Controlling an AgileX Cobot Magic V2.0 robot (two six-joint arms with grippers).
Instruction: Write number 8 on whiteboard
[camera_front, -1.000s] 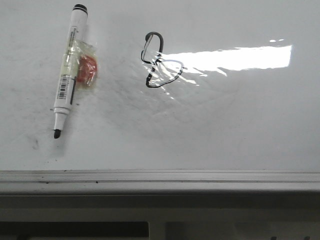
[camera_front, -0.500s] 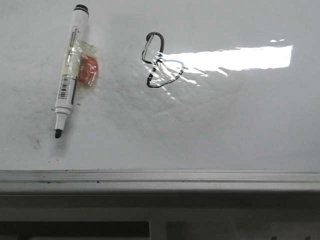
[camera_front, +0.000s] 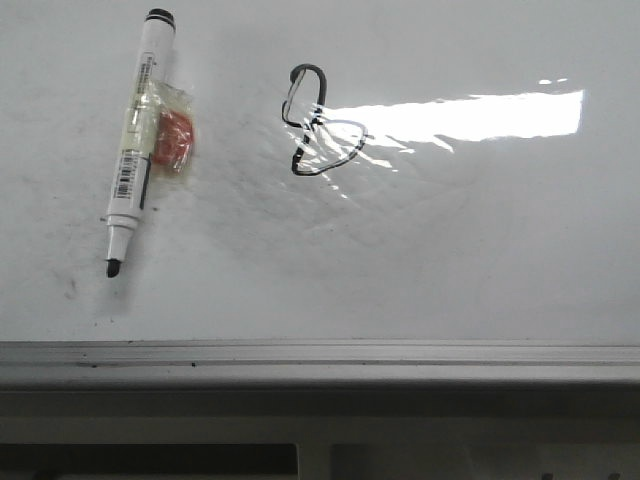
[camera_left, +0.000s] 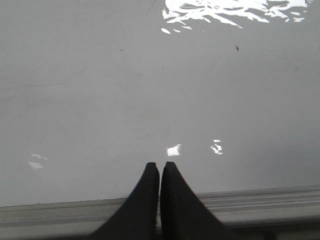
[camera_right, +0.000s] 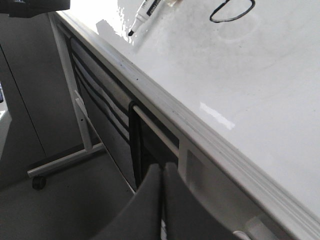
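Observation:
The number 8 (camera_front: 318, 122) is drawn in thin black line on the whiteboard (camera_front: 450, 260), narrow loop above, wider loop below; its lower loop shows in the right wrist view (camera_right: 232, 12). The white marker pen (camera_front: 136, 140) lies uncapped on the board left of the figure, tip toward the front edge, with an orange-red piece taped to it (camera_front: 175, 140); its tip shows in the right wrist view (camera_right: 142, 16). My left gripper (camera_left: 160, 166) is shut and empty over the board's front edge. My right gripper (camera_right: 162, 167) is shut and empty, off the board beside its frame.
The grey metal frame (camera_front: 320, 360) runs along the board's front edge and shows in the left wrist view (camera_left: 250, 205). Below it, a stand with bars and a wheeled foot (camera_right: 60, 162) rests on the dark floor. Bright glare (camera_front: 470, 118) lies right of the figure.

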